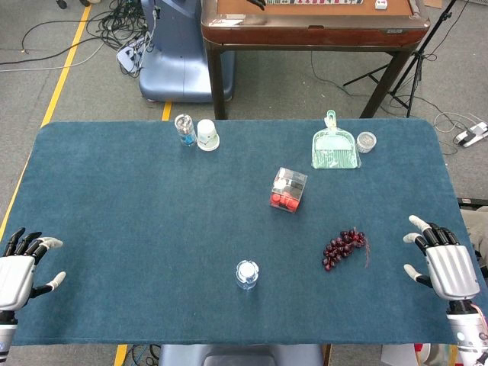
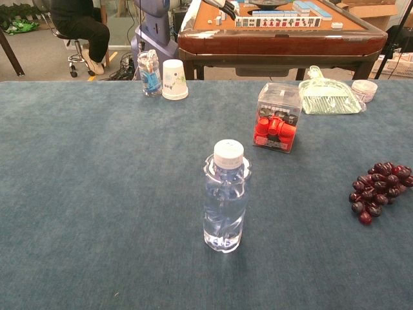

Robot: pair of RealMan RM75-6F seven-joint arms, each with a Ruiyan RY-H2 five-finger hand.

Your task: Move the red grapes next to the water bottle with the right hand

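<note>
A bunch of dark red grapes [image 1: 344, 247] [image 2: 379, 189] lies on the blue table, right of centre. A clear water bottle [image 1: 247, 274] [image 2: 225, 196] with a white cap stands upright near the front middle, well left of the grapes. My right hand [image 1: 445, 264] hovers at the table's right edge, to the right of the grapes, fingers spread and holding nothing. At the front left edge my left hand [image 1: 20, 271] is also spread and empty. Neither hand shows in the chest view.
A clear box with red pieces [image 1: 288, 190] [image 2: 278, 126] stands behind the grapes. At the back are a green dustpan [image 1: 335, 146] [image 2: 328, 97], a small round tin [image 1: 367, 142], a white cup [image 1: 207, 135] [image 2: 174, 80] and a small bottle [image 1: 184, 129] [image 2: 149, 73]. A mahjong table [image 1: 313, 27] stands beyond.
</note>
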